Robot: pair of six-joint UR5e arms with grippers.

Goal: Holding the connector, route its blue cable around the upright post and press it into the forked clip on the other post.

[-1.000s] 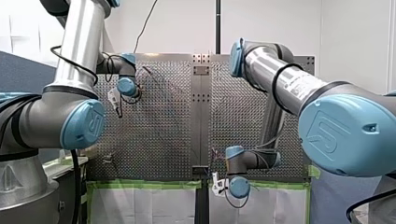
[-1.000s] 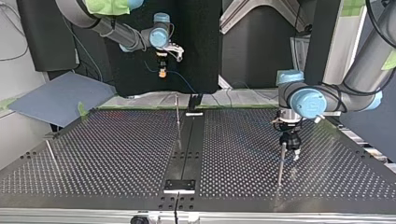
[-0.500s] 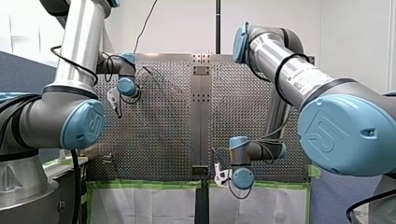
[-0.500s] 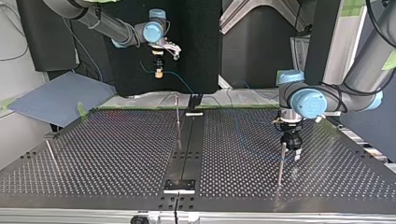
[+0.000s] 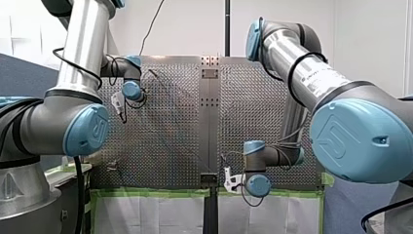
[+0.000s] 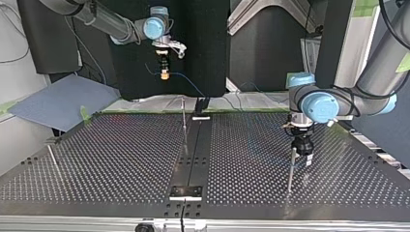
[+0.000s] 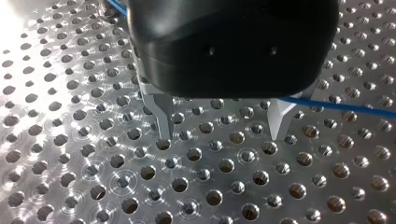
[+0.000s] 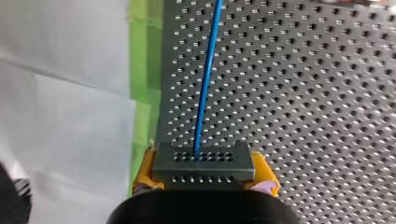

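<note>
At the top view's left, a thin metal post [image 6: 52, 160] is standing near the edge of the table [image 6: 121, 159], a flat metal plate drilled with even rows of round holes. Further along, our right gripper [image 6: 165, 74] is hanging high over the table's far edge, well clear of the plate. In the right wrist view its yellow pads [image 8: 143, 176] are pressing on both ends of the connector [image 8: 203, 161], so it is clamping that part and nothing else. The connector is showing as a dark grey, matte, rectangular block with rows of small holes across its faces. The cable [image 8: 206, 84], thin, smooth and bright blue, is leaving the middle of the block and running straight ahead over the holes, beside a strip of green tape [image 8: 144, 70] edging the plate.

At the top view's middle, a 2nd slim post [image 6: 184, 124] is rising beside the dark centre strip [image 6: 193, 159]; we cannot tell whether it is carrying a fork. Toward the right, our left gripper [image 6: 304, 157] is sitting low, just beside the top of a 3rd post [image 6: 290, 173]. In the left wrist view, under its glossy black body, its 2 pointed metal fingers [image 7: 161, 116] are standing wide apart with nothing between them, tips just above the plate. The cable is running past 1 finger, close over the holes.
</note>
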